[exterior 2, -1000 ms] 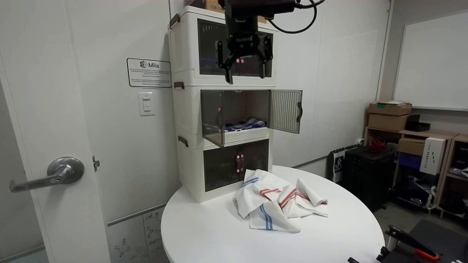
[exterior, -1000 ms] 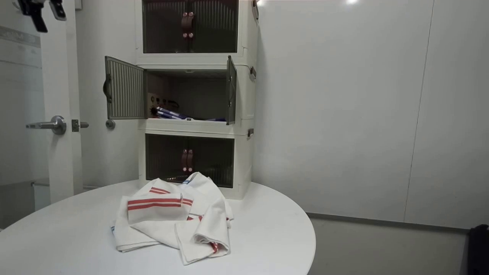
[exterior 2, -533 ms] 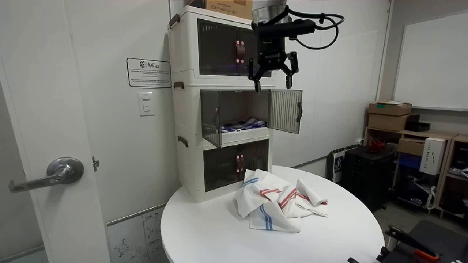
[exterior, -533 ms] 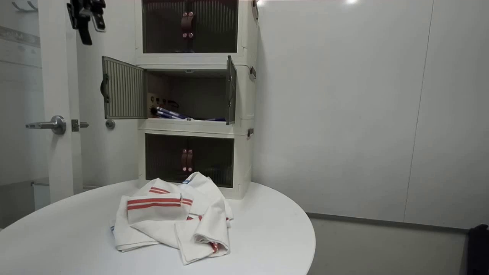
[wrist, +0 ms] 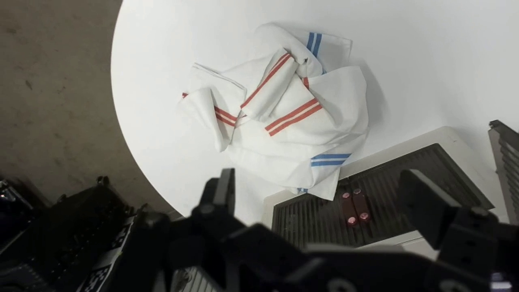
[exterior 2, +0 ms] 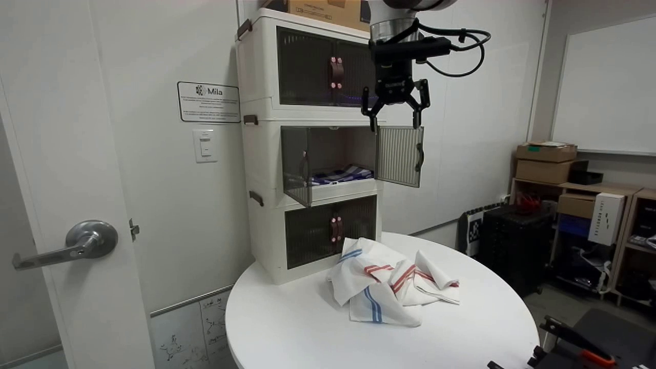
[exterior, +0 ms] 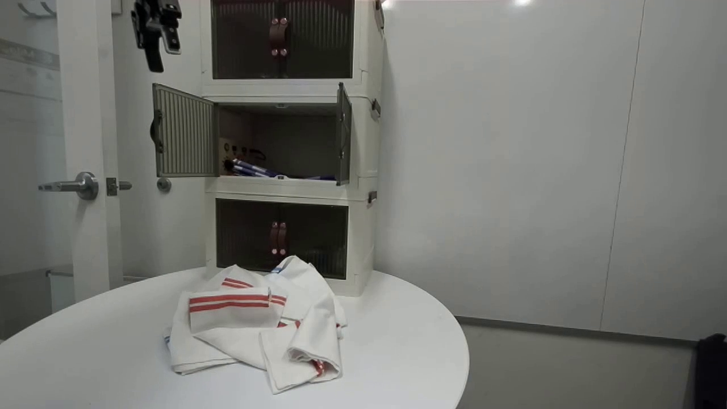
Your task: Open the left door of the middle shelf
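Well, from where I stand the black two-fingered gripper point(exterior 2: 394, 126) hangs out in front of the tall white plastic-looking cabinet point(exterior 2: 266, 236), pointing down, its fingers point(exterior 2: 416, 120) spread wide with nothing between them. The grey, ribbed, see-through left door point(exterior: 184, 133) of the dark, box-like middle shelf point(exterior: 301, 139) lies below the gripper and off toward the cabinet's left, apart from it; at the wrist view's right border, what looks like the door's edge shows past the fingers. It stands swung out from its hinge, long axis upright, much in line with the fingers. To me the opening looks done, or as good as. If more swing is wanted, the gripper would have to drop, shift toward that side and push on the inner face. Below the gripper, a crumpled white cloth point(wrist: 284, 121) with red and blue stripes lies on the round white table point(exterior: 409, 329); it should not get in the way.
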Tool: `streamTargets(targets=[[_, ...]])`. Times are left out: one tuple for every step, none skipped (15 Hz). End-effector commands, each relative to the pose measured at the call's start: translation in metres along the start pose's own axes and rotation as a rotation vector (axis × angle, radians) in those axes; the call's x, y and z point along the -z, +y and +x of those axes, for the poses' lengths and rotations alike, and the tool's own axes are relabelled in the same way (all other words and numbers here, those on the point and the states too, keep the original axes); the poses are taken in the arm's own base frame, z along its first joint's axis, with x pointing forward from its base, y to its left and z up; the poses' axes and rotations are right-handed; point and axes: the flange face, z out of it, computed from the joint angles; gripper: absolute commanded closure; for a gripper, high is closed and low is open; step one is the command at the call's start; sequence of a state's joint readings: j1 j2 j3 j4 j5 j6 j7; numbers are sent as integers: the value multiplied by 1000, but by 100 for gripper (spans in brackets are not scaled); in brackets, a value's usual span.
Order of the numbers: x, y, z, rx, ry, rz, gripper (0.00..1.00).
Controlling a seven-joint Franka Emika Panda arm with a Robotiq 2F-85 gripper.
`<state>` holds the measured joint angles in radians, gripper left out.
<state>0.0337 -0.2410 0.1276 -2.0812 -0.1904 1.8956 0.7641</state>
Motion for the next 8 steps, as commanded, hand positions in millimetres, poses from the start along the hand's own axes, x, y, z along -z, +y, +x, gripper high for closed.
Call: streamTargets(targets=[[-17,51,17,-50,-5,-25,0],[-26,72,25,-66,-12,-30,0],[-34,88,32,-86,-22,-37,0],[-24,53,27,-74,-27,-36,0],[-32,72,34,-91,-37,-40,0],[-38,85,40,-102,-44,-40,0],[-40,91,41,-104,-47,-40,0],[-40,91,40,-102,-46,-40,0]])
